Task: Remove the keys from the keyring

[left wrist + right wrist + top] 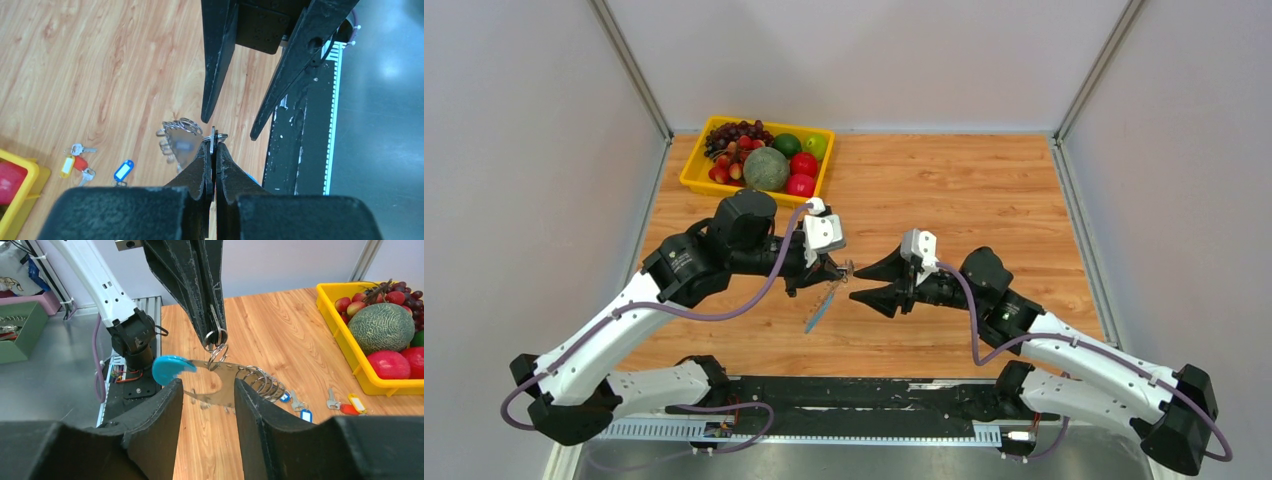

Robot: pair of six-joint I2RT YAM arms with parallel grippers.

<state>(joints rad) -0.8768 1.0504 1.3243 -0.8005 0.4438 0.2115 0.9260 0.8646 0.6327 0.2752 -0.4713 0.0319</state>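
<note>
Blue, red and yellow tags [123, 170] on the table [75, 60]: several keys [80, 149] already off, near the fruit tray [346, 351]. More left to strip from the keyring [226, 372], hanging mid-air from the left gripper [214, 149], pinched shut on one small ring [220, 136]. Right gripper [207, 385] level opposite, partly open, holding nothing.

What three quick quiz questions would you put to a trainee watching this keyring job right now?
1. True or false: the right gripper is shut on the keyring.
2. Which one grips the keyring? A) left gripper B) right gripper C) neither.
3. Fill in: loose tagged keys lie on the table near the ___ fruit tray.

Key: 1 false, its jaws stand open; 2 A; 3 yellow.
</note>
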